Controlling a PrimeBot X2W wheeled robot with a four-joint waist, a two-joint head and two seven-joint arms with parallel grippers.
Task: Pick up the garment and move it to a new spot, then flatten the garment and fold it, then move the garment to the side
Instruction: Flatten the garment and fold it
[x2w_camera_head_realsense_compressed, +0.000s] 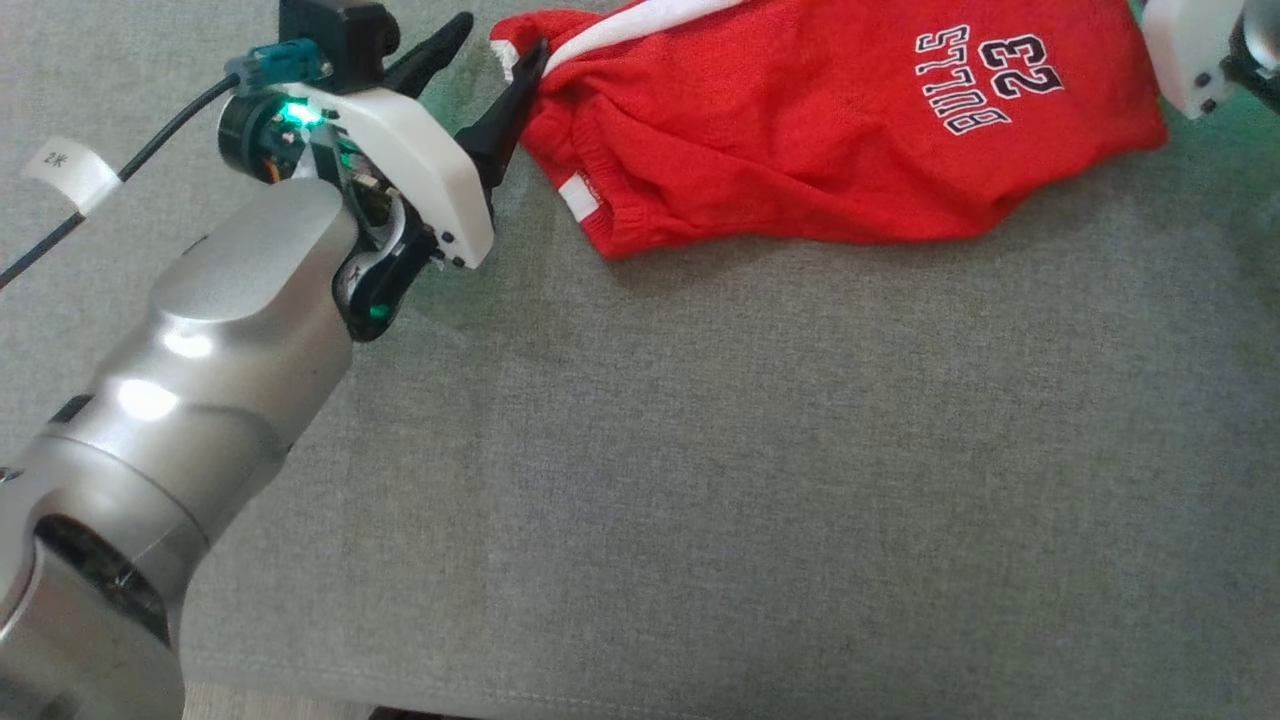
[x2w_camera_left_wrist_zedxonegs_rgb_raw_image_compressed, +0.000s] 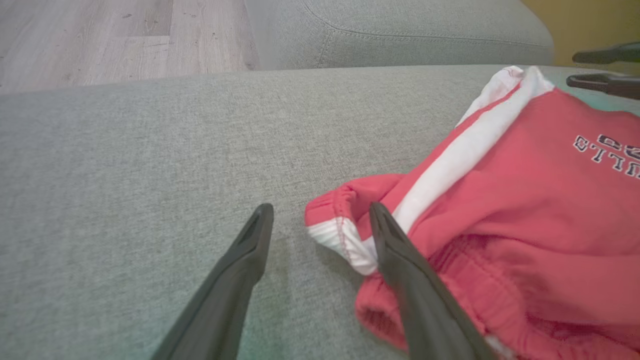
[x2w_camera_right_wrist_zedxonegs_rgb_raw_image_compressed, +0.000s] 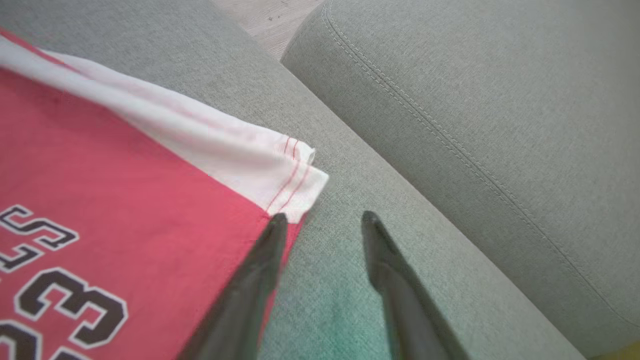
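Grey sofa (x2w_camera_head_realsense_compressed: 700, 450) fabric bears the red garment (x2w_camera_head_realsense_compressed: 800, 150), wood floor (x2w_camera_left_wrist_zedxonegs_rgb_raw_image_compressed: 100, 35) beyond. Our left gripper (x2w_camera_head_realsense_compressed: 500, 35) gapes wide at its waistband (x2w_camera_left_wrist_zedxonegs_rgb_raw_image_compressed: 340, 220); our right gripper (x2w_camera_right_wrist_zedxonegs_rgb_raw_image_compressed: 324, 216) stands parted, empty, beside its hem (x2w_camera_right_wrist_zedxonegs_rgb_raw_image_compressed: 295, 180).

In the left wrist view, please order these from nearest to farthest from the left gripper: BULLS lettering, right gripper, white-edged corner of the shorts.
1. White-edged corner, by the left gripper's fingertips.
2. BULLS lettering, farther right.
3. Right gripper, top right, past the shorts.

I see my left gripper (x2w_camera_left_wrist_zedxonegs_rgb_raw_image_compressed: 320, 207) spread wide: one fingertip over the red garment (x2w_camera_left_wrist_zedxonegs_rgb_raw_image_compressed: 500, 210) at its elastic waistband, the other over bare grey cushion (x2w_camera_left_wrist_zedxonegs_rgb_raw_image_compressed: 125, 175) beside it.
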